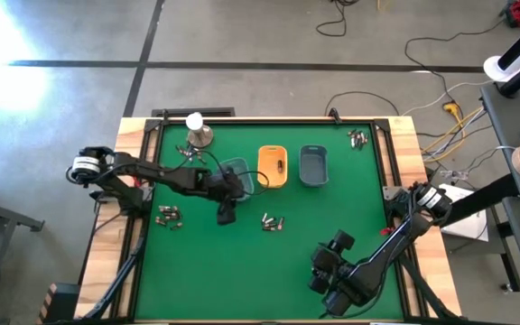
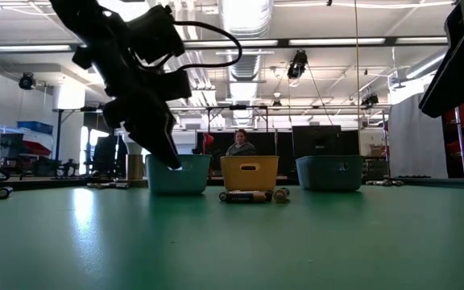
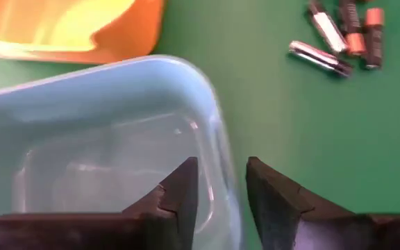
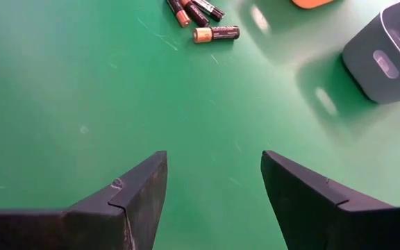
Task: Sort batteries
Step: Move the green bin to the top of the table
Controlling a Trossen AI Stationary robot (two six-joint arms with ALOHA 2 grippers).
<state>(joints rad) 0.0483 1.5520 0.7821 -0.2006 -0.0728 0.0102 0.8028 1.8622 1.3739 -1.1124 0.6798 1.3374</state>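
Observation:
My left gripper (image 1: 231, 191) reaches in from the table's left, pointing down at a slant. It stands over the near wall of the light-blue tray (image 3: 110, 132), one finger above the inside and one outside, with a narrow gap between them. In the low view its tips (image 2: 171, 161) are at the rim of this tray (image 2: 180, 176). An orange tray (image 1: 272, 166) and a grey-blue tray (image 1: 314, 165) stand to its right. Batteries (image 1: 272, 222) lie loose on the green mat in small groups, one group (image 3: 342, 35) just in front of the orange tray. My right gripper (image 1: 328, 271) hovers open near the front right, over bare mat (image 4: 214, 180). My left gripper has the light-blue tray's near wall, by its right-hand corner (image 3: 222, 173), between its two fingers, one inside the tray and one outside. It comes at the wall slanting down from the table's left, fingers along the wall. Whether the fingers touch it I cannot tell. The tray rests on the mat.
A metal dome with a white ball (image 1: 197, 132) stands at the far left. More batteries lie at the left (image 1: 168, 215), near the dome (image 1: 188, 153) and at the far right corner (image 1: 359, 138). A person sits beyond the table (image 2: 240, 145).

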